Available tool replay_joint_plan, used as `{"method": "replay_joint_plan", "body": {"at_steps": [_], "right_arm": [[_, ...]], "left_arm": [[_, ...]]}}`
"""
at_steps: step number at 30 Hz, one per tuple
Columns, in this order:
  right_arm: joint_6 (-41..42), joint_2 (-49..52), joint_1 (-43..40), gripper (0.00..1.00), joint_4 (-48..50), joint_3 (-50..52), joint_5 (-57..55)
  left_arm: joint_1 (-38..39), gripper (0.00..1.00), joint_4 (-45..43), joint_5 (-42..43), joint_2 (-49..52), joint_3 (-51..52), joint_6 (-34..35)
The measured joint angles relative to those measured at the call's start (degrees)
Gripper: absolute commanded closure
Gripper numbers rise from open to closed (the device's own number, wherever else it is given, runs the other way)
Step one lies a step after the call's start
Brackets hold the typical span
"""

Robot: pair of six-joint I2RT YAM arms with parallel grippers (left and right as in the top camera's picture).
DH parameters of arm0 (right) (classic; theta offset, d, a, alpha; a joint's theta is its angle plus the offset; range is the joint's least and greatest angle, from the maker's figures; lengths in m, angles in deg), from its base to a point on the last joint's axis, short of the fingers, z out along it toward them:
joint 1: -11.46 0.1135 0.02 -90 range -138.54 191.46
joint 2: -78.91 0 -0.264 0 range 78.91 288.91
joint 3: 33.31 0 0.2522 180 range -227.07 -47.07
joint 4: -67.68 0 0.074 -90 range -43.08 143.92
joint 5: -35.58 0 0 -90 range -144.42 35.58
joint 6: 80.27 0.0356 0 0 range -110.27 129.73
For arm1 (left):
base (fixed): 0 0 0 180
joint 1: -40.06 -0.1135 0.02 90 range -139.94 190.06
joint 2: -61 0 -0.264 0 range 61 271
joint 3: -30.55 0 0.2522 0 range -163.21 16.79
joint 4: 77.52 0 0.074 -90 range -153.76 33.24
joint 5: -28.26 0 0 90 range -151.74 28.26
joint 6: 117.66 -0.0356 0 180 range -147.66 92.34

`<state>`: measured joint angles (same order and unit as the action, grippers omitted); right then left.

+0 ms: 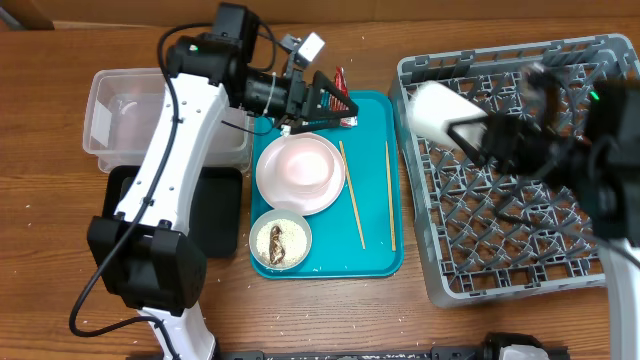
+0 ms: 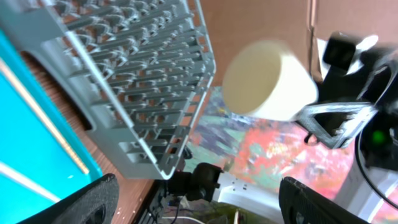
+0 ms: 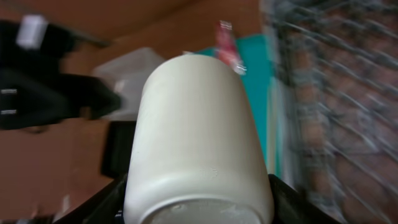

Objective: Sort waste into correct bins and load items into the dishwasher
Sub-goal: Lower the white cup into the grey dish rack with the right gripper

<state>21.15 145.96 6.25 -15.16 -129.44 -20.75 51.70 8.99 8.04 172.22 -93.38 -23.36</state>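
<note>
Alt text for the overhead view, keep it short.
The right gripper holds a white cup over the grey dish rack. The left gripper hovers open above a teal tray carrying a plate, a bowl of rice and two chopsticks.

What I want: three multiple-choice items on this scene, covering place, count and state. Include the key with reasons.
1. Where is the rice bowl? A in a sink; B on the teal tray; C on a shelf.
2. How many chopsticks lie on that tray? A one; B two; C four.
3. The right tool is: A open, empty; B shut on a spoon; C shut on the white cup.
Key: B, bowl sits inside the tray's rim; B, two sticks lie beside the plate; C, it clamps the cup.
</note>
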Motion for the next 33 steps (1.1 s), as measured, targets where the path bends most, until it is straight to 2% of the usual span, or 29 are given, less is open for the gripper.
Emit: {"method": "replay_joint_plan", "body": {"at_steps": [6, 10, 15, 20, 21, 23, 25, 30, 33], "right_arm": [[5.4, -0.6, -0.8, 0.51, -20.6, -0.1, -17.2], [7.9, 0.9, -0.8, 0.51, -24.1, 1.6, -21.3], [10.2, 1.1, -0.8, 0.51, -21.5, 8.3, -23.3], [12.2, 1.4, -0.7, 0.45, -15.8, 14.3, -23.8], [12.6, 1.5, -0.4, 0.42, -14.9, 15.4, -23.7], [13.0, 1.6, 0.6, 0.26, -13.6, 16.7, -23.6], [13.4, 1.6, 2.0, 0.16, -12.7, 17.4, -23.6], [15.3, 2.0, 5.0, 0.15, -9.5, 17.9, -24.6], [16.1, 2.0, 5.0, 0.15, -6.8, 17.6, -25.5]], "left_arm": [[-1.4, 0.23, 0.6, -3.2, 0.0, 0.0, 0.0], [-1.1, 0.24, 0.9, -6.8, 0.0, 0.0, 0.0], [-1.1, 0.24, 1.0, -8.8, 0.0, 0.0, 0.0], [-1.1, 0.26, 2.7, -10.0, 0.0, -0.4, 0.0], [-1.1, 0.26, 3.5, -10.8, 0.0, -1.0, 0.0], [-1.1, 0.26, 5.0, -12.7, 0.0, -3.0, 0.0], [-1.1, 0.26, 7.2, -15.7, 0.0, -6.4, 0.0], [-1.1, 0.26, 14.8, -28.3, -0.9, -15.8, 0.2], [-0.8, 0.31, 19.6, -36.5, -3.4, -17.7, 0.2]]}}
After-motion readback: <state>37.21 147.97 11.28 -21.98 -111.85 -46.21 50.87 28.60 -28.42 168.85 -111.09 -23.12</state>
